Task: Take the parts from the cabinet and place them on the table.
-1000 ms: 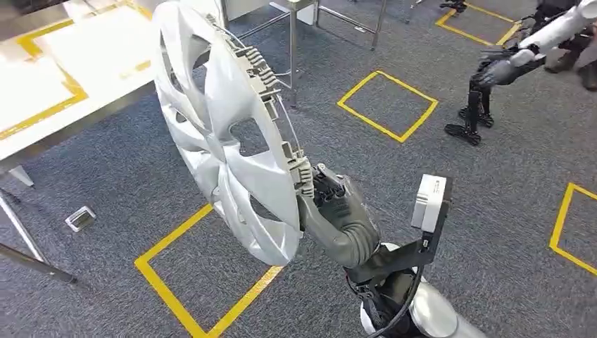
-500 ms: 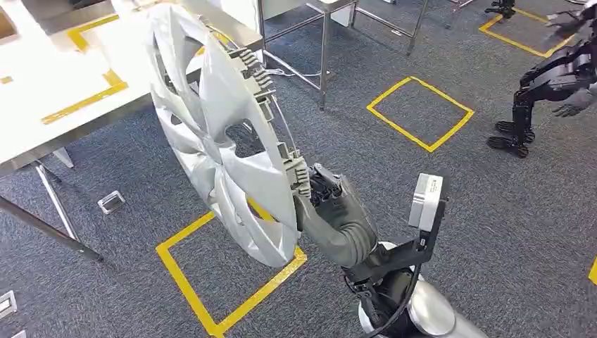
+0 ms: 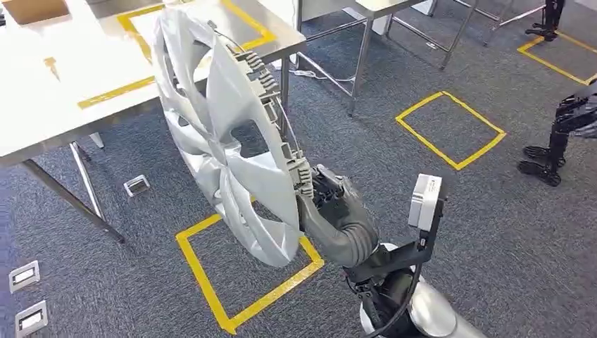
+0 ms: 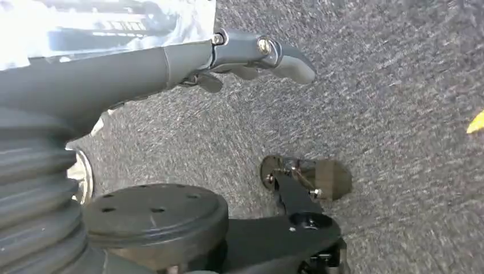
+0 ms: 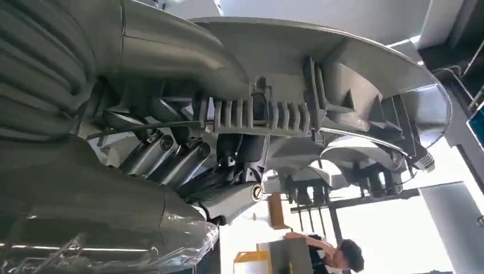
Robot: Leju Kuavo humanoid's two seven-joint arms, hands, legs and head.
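right robot hand [image 3: 332,204] grips silver hubcap [image 3: 225,134] rim.

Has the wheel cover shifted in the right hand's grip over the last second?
No. The wheel cover sits the same against the right hand gripping its rim. The table and floor markings slid rightward across the head view, so the camera turned instead.

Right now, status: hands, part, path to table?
Right hand grips hubcap rim, held upright. Left hand holds nothing, over carpet. Table ahead-left.
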